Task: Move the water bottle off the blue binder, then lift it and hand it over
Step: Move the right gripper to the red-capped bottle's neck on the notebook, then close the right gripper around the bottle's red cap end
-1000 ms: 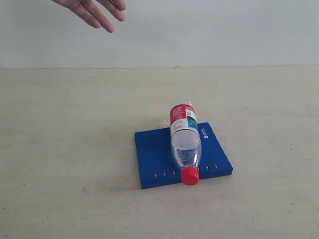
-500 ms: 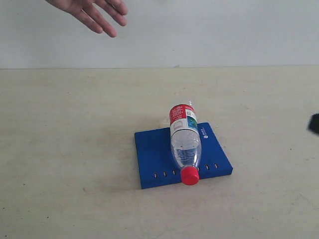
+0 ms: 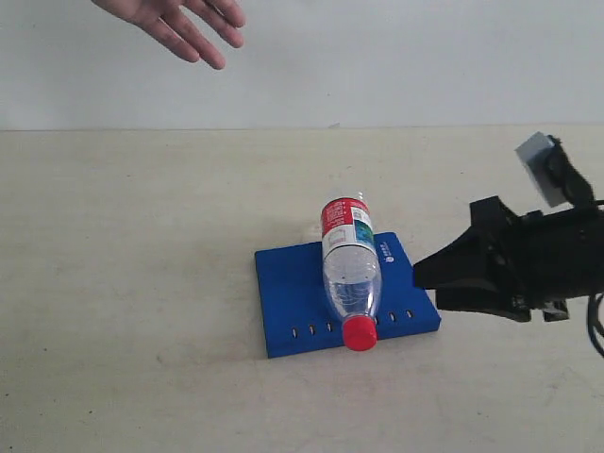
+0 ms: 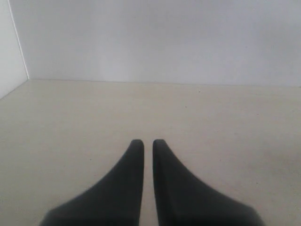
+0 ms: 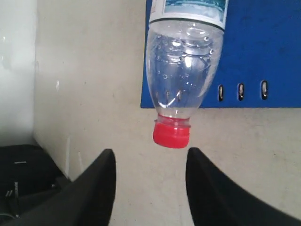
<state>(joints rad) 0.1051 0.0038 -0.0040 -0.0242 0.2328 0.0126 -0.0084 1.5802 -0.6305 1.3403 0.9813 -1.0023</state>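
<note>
A wide, pale table (image 3: pixel 142 283) runs back to a plain white wall (image 3: pixel 396 57). The blue binder (image 3: pixel 288 293) lies flat on it, with the water bottle (image 3: pixel 350 269) on its side on top, red cap (image 3: pixel 360 333) poking past the edge. The right gripper (image 5: pixel 149 157) is near the cap, fingers partly open. The left gripper (image 4: pixel 147 143) has its fingers almost together, holding nothing.

water bottle (image 3: pixel 350 274): one, with one red cap (image 3: pixel 360 333)
blue binder (image 3: pixel 288 293): one
holes (image 3: pixel 392 318) in binder edge: five showing, the bottle covering part of the row
grippers: two, the left gripper (image 4: pixel 143 142) and the right gripper (image 3: pixel 420 274)
hand (image 3: pixel 175 19): one
tabletop (image 3: pixel 142 236): one
</note>
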